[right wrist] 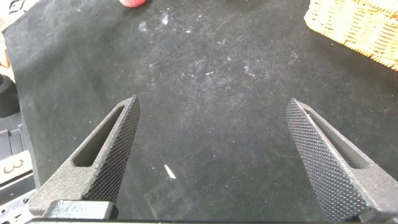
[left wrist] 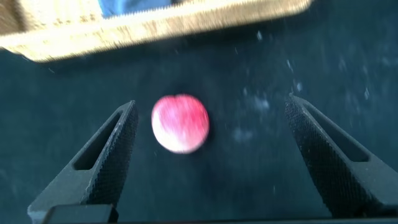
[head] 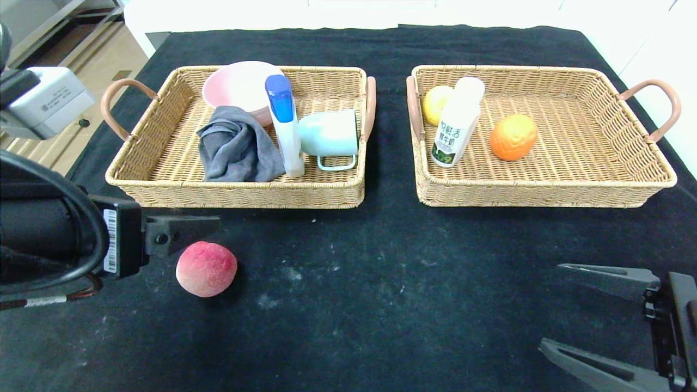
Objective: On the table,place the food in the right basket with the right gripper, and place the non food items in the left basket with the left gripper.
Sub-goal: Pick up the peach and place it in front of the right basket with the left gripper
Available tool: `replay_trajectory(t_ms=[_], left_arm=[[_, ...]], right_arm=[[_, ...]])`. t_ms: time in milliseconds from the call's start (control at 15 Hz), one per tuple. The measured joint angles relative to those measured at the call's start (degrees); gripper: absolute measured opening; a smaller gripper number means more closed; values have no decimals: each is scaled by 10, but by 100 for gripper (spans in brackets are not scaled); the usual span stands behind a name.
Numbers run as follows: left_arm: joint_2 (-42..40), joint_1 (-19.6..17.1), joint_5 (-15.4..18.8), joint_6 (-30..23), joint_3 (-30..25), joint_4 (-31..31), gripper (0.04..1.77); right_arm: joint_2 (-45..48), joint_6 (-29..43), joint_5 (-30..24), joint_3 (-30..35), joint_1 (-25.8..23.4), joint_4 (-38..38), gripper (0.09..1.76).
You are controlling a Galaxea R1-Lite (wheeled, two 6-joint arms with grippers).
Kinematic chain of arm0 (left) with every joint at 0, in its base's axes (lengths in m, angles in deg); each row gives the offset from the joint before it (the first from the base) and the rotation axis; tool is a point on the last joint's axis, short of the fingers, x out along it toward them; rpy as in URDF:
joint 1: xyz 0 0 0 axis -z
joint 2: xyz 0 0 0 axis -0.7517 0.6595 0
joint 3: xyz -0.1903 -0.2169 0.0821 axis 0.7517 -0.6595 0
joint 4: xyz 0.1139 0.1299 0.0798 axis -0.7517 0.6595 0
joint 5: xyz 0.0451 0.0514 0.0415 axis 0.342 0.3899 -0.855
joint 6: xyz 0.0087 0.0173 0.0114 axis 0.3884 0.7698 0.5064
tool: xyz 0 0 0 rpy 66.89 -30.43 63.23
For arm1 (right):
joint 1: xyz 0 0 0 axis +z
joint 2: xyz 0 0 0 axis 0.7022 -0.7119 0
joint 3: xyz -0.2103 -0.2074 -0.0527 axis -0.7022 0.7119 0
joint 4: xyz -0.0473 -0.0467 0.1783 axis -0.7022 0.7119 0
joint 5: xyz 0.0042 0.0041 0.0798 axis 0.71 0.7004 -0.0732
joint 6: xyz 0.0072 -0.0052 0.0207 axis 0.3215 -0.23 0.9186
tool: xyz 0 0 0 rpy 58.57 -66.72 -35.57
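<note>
On my left wrist camera I see the left gripper with its jaws spread wide and holding nothing. The peach lies on the black cloth ahead of them, nearer to one finger than to the other, and it touches neither. In the head view this gripper is low at the left side, just beside the peach, in front of the left basket.

The right gripper also has its jaws wide apart and empty. It hangs over bare cloth at the near right corner of the tabletop, where I see its two fingers well apart from the peach and from both baskets.

The left basket holds a pink bowl at the back, a crumpled grey cloth, a white bottle with a blue cap that leans across the middle, and a pale green mug that lies on its side.

The right basket holds a yellow fruit in the far left corner, a small white bottle with a green label that leans just beside it, and an orange near the middle. The peach is the only food that I see outside this basket.
</note>
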Motion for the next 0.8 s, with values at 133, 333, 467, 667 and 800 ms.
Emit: replay_trajectory(t_ms=[133, 333, 467, 667, 800], left_arm=[[-9, -2, 6, -6, -18, 14, 170], [-5, -5, 15, -33, -30, 39, 170], [4, -11, 19, -34, -40, 39, 170], [29, -42, 27, -34, -54, 35, 171], [44, -61, 54, -35, -62, 34, 171]], right_arm=[[0, 0, 0, 0, 0, 0, 171], [-1, 0, 0, 1, 0, 0, 171], [-1, 0, 0, 1, 0, 0, 171], [0, 0, 0, 1, 0, 0, 171], [0, 0, 0, 1, 0, 0, 171]])
